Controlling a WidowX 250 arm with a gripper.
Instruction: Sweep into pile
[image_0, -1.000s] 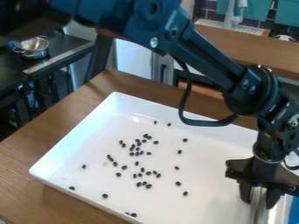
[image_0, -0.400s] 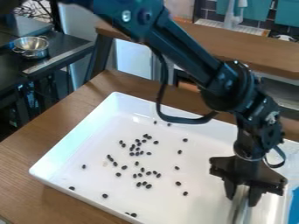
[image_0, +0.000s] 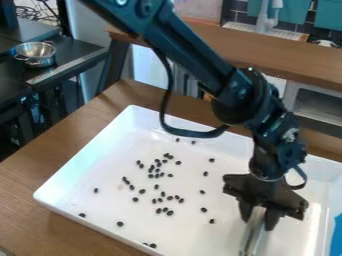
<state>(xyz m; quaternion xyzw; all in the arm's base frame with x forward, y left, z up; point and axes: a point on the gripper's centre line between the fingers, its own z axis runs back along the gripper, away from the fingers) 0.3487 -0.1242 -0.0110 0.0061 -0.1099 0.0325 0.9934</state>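
Over the right part of the white tray hangs my gripper (image_0: 259, 220), shut on the upper end of a shiny metallic tool (image_0: 252, 237) that points down toward the tray floor. Its lower end runs out near the frame's bottom edge. Many small black beans lie loosely scattered left of the gripper: a cluster (image_0: 157, 169) around the tray's middle, another group (image_0: 164, 210) below it, and single beans (image_0: 212, 221) toward the right, close to the tool. The white tray (image_0: 87, 155) rests on the wooden table.
The tray's raised walls surround the beans. Brown tabletop (image_0: 40, 195) borders it at the left. A blue object (image_0: 337, 235) sits at the right edge. Behind are a wooden counter (image_0: 267, 47) and a metal pot (image_0: 36, 53) on a dark surface.
The arm and gripper have moved left across the tray, carrying the metallic tool closer to the beans. The beans have stayed where they were.
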